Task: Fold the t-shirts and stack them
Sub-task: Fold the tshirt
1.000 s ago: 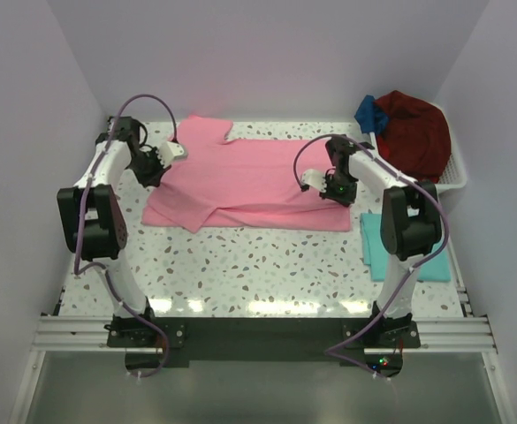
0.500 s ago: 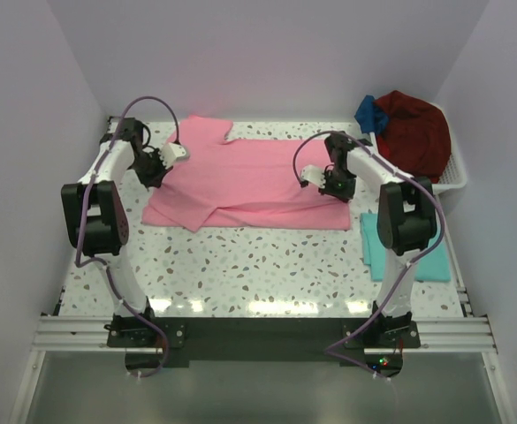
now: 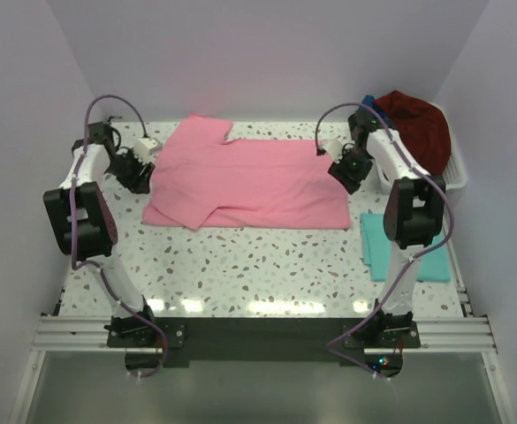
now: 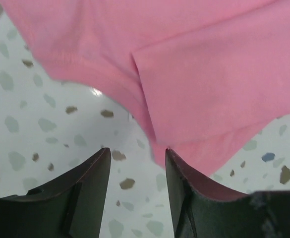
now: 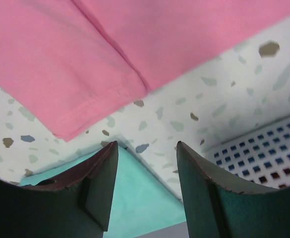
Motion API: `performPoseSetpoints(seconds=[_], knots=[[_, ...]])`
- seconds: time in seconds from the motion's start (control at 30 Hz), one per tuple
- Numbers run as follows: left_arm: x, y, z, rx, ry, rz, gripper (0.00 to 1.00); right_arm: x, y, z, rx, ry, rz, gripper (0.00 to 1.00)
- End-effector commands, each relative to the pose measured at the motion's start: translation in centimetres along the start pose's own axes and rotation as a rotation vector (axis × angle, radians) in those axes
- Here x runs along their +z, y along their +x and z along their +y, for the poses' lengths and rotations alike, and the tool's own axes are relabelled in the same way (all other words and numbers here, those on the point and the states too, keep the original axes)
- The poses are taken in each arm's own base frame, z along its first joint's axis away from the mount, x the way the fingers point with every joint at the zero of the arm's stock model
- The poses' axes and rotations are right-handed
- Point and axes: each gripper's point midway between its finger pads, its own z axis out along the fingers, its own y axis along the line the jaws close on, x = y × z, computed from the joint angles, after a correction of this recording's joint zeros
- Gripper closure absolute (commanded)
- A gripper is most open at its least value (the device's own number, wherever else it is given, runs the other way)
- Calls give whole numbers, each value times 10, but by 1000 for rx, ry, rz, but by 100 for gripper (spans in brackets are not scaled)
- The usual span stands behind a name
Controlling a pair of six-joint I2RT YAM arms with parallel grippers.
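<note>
Folding the pink shirt [image 3: 249,181], lying part-folded on the desk [image 3: 258,265]: left claw [image 3: 140,171] and right claw [image 3: 343,169] stand apart, empty, just off its side edges; best to pinch both layers squarely, then carry them across together

Bright, even overhead light; soft shadows; glare streaks along the white speckled terrazzo table's [image 3: 240,265] near edge; wrist views slightly soft.

Matt cloth pink t-shirt [image 3: 249,181], glossy speckled table [image 3: 267,261]
</note>
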Motion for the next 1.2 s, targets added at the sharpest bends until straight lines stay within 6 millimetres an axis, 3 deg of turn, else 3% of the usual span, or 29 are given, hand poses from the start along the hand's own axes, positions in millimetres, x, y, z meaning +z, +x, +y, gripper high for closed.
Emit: performPoseSetpoints(seconds=[0.0,0.17,0.33,0.87,1.03,1.17], knots=[[-27,12,-18,-170,39,-97,47,-30,11,26,327,-134,-78,46],[-13,39,-41,-276,93,-90,47,-10,26,56,537,-252,-70,48],[-1,45,-45,-330,113,-85,47,9,31,71,635,-300,-63,48],[12,60,-55,-366,152,-46,45,39,36,80,718,-349,-5,48],[15,63,-61,-374,174,-39,44,40,35,86,723,-379,-10,55],[16,65,-63,-381,184,-35,44,39,35,88,718,-391,-10,69]])
